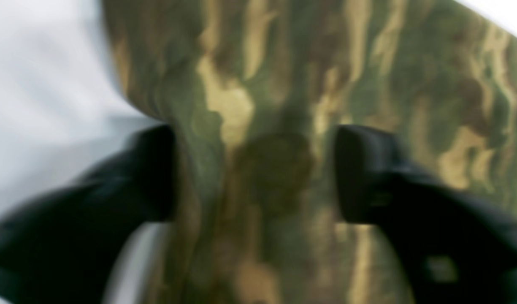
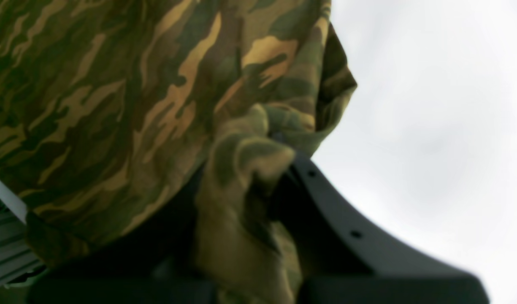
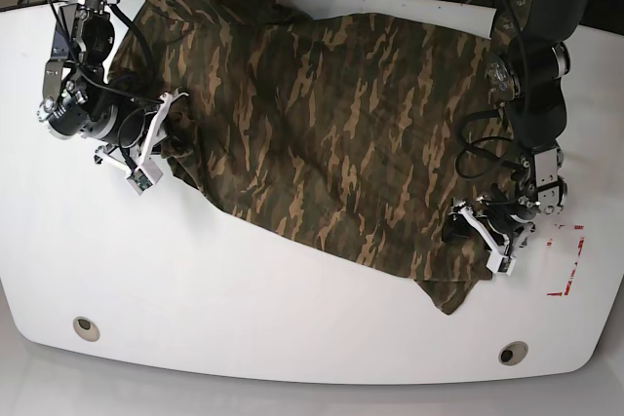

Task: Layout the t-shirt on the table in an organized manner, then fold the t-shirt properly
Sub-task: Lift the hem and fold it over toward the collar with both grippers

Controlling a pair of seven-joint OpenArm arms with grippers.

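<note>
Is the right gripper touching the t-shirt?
Touching. In the right wrist view, the right gripper is shut on a bunched fold of the t-shirt.

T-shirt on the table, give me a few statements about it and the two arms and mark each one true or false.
1. The t-shirt is camouflage print. True.
2. The t-shirt is folded into a neat square. False: it lies spread and rumpled across the table.
3. The right gripper is shut on a bunch of the t-shirt. True.
4. The left gripper is clamped tight on the cloth. False: its jaws stand apart with cloth between them.
5. The t-shirt covers both grommet holes. False: both holes show on bare table near the front edge.
</note>
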